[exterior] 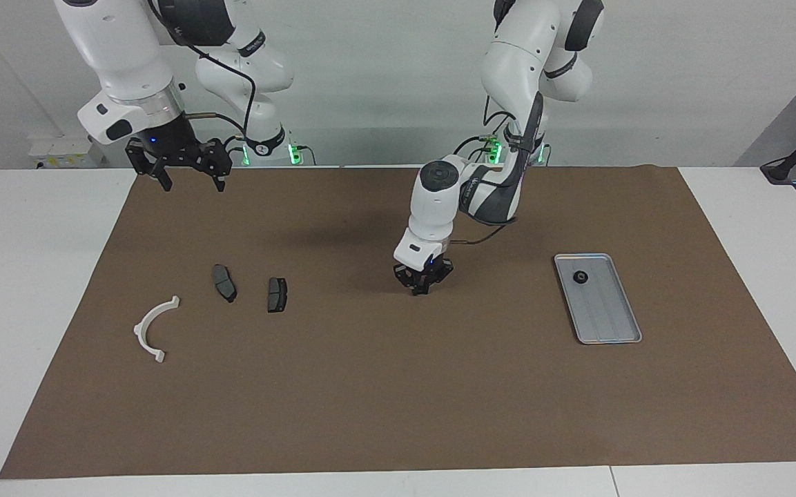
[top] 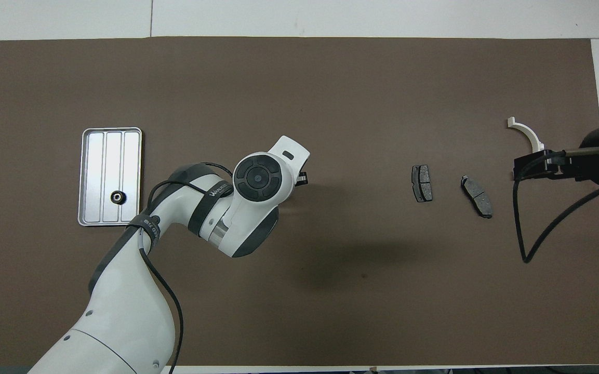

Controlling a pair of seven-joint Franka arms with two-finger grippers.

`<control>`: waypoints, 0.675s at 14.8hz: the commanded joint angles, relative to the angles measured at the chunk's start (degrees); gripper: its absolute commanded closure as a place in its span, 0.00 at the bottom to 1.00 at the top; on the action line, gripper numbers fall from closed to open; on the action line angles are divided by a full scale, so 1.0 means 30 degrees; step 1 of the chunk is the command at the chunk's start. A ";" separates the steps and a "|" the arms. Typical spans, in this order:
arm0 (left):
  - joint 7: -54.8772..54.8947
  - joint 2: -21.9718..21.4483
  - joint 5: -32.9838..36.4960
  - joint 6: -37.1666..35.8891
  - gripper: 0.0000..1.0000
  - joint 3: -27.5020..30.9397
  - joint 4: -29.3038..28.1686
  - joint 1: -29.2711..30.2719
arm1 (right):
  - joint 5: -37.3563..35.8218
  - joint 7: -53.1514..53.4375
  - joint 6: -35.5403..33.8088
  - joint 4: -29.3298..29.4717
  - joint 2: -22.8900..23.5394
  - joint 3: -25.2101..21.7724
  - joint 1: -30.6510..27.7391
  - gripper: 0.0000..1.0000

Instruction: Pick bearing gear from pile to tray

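Observation:
The silver tray (exterior: 610, 321) (top: 106, 156) lies toward the left arm's end of the mat, with one small black bearing gear (exterior: 580, 278) (top: 118, 197) in it. The pile is spread toward the right arm's end: a white half-ring (exterior: 154, 328) (top: 527, 134) and two dark brake-pad pieces (exterior: 224, 282) (exterior: 277, 295). My left gripper (exterior: 422, 288) is down at the mat's middle, between pile and tray, fingertips shut; whether a part sits between them is hidden. In the overhead view its wrist covers it. My right gripper (exterior: 193, 186) hangs open over the right arm's end of the mat and waits.
A brown mat (exterior: 398, 400) covers most of the white table. The right arm's cable (top: 525, 228) loops over the mat near the pile. The left arm's elbow reaches over the mat beside the tray.

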 commanded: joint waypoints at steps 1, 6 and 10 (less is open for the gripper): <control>0.1344 -0.0034 0.0484 -0.2211 1.00 -0.0034 0.1287 0.0894 | 0.0523 -0.0351 0.0162 -0.0246 -0.0361 0.0202 -0.0307 0.00; 0.5294 -0.1466 0.0075 -0.5052 1.00 -0.0150 0.2548 0.4314 | 0.0552 -0.0351 0.0046 -0.0246 -0.0361 0.0202 -0.0336 0.00; 1.0942 -0.1967 -0.0687 -0.7455 0.99 -0.0180 0.3661 0.8035 | 0.0552 -0.0351 0.0046 -0.0246 -0.0390 0.0202 -0.0336 0.00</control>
